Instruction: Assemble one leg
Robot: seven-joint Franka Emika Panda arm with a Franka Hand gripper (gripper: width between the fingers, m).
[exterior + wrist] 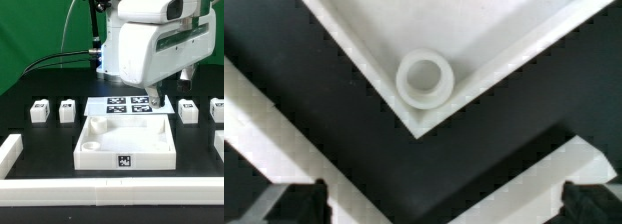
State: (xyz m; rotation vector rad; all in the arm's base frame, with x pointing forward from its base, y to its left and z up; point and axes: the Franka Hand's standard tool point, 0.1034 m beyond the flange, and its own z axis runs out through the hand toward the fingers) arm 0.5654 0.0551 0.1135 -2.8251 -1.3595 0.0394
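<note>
Several small white legs with black-and-white tags stand on the black table: two at the exterior view's left [40,110] [67,108] and two at the right [187,108] [219,108]. The large white square panel [126,150] with a raised rim lies in the middle. My gripper [158,97] hangs over the panel's near right corner, well apart from every leg. In the wrist view my gripper [438,206] is open and empty, its dark fingertips [287,205] wide apart. Beyond them lies a corner of the panel [491,40] with a round socket [423,80].
The marker board [125,104] lies flat just behind the panel. A low white rail runs along the table's front [110,190] and up the exterior view's left side [8,150]. A green backdrop stands behind.
</note>
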